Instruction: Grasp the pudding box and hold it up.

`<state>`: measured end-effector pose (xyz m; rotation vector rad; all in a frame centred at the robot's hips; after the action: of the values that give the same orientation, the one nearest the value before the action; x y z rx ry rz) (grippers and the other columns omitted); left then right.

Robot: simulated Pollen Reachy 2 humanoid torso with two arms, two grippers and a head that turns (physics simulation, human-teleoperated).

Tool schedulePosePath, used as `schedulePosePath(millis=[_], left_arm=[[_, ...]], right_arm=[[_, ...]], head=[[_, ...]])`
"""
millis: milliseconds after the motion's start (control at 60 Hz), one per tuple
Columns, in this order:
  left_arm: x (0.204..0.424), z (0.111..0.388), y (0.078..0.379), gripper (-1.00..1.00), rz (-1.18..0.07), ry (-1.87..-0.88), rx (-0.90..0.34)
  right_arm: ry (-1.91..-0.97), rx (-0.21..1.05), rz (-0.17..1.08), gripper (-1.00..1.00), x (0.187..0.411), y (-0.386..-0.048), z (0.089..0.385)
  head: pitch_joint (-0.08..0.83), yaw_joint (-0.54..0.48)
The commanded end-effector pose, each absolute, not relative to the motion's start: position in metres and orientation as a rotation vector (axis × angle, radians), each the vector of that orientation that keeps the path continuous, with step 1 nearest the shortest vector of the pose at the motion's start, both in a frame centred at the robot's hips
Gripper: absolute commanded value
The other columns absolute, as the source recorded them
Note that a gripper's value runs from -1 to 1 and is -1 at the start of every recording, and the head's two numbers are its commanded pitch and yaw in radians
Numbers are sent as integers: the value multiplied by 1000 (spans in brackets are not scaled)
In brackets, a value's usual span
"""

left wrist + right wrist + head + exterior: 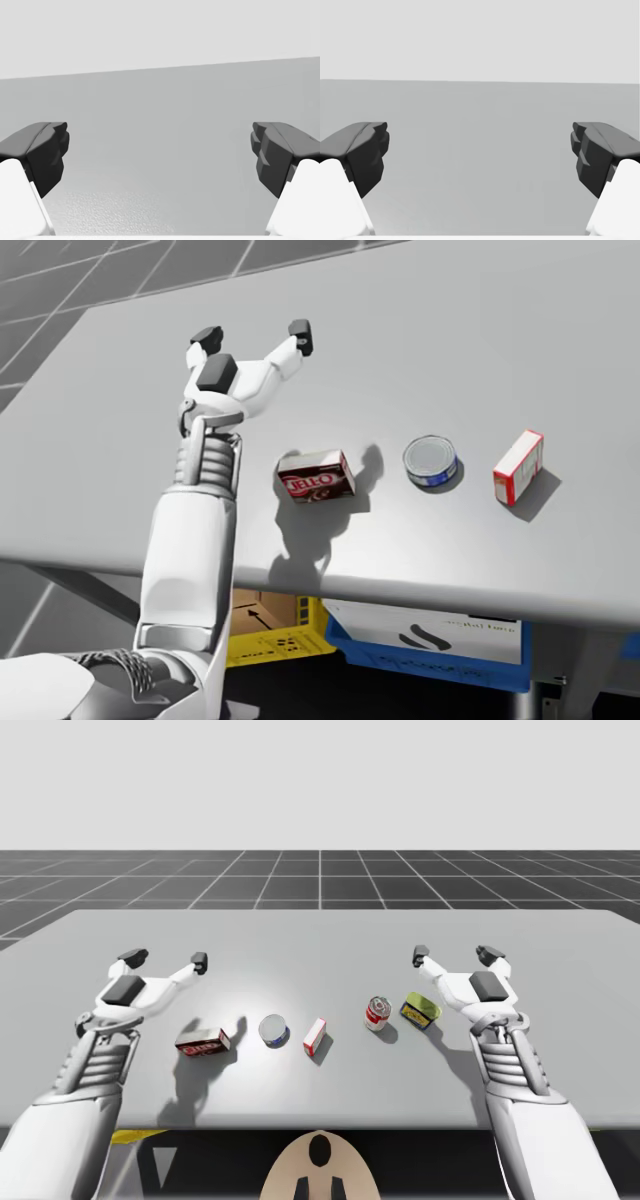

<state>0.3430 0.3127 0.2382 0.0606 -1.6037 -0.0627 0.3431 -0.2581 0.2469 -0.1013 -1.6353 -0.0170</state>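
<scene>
The high view is taking in the whole row on the grey surface (pixel 320 935): pudding box (pixel 203 1042), blue can (pixel 275 1030), white box (pixel 315 1036), red can (pixel 377 1014) and yellow tin (pixel 420 1010), all sitting apart from each other. The head view is looking down on the pudding box, blue can and white box from closer. It's also catching a yellow crate (pixel 270 640) and a blue bin (pixel 430 645) sitting under the surface's near edge.

The pudding box is lying on a long side just beside my left forearm, nearer me than the left claw (pixel 166 960). That claw is hanging spread wide over bare surface. The right claw (pixel 455 955) is hanging spread wide too, out past the yellow tin. Both wrist views are peering between dark, blocky fingers (pixel 45 155) at plain matte grey.

Shapes: the pudding box is looking like a small flat carton, dark brownish-red with a red band and white lettering. The white box is standing upright with red trim. The blue can is short and round, showing a shiny metal top. The red can is wearing a white label patch, and its smaller print is too tiny to make out.
</scene>
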Motion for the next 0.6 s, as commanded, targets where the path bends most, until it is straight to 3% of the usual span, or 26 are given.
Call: schedulePosePath(millis=[17, 67, 250, 483, 600], left_arm=[[330, 250, 307, -1000, -64, -1606, -17], [324, 254, 306, -1000, -69, -1601, -46], [290, 273, 306, -1000, -183, -1439, -164], [238, 269, 321, -1000, -273, -1309, -314], [213, 256, 329, -1000, -398, -1264, -336]], right_arm=[[-1633, -101, -17, -1000, 343, -258, 247], [-1633, -101, -17, -1000, 343, -258, 247], [-1629, -103, -17, -1000, 343, -258, 246], [-1626, -105, -16, -1000, 345, -257, 245], [-1624, -105, -14, -1000, 345, -257, 244]], head=[[771, 419], [768, 420], [755, 418], [758, 421], [756, 426]])
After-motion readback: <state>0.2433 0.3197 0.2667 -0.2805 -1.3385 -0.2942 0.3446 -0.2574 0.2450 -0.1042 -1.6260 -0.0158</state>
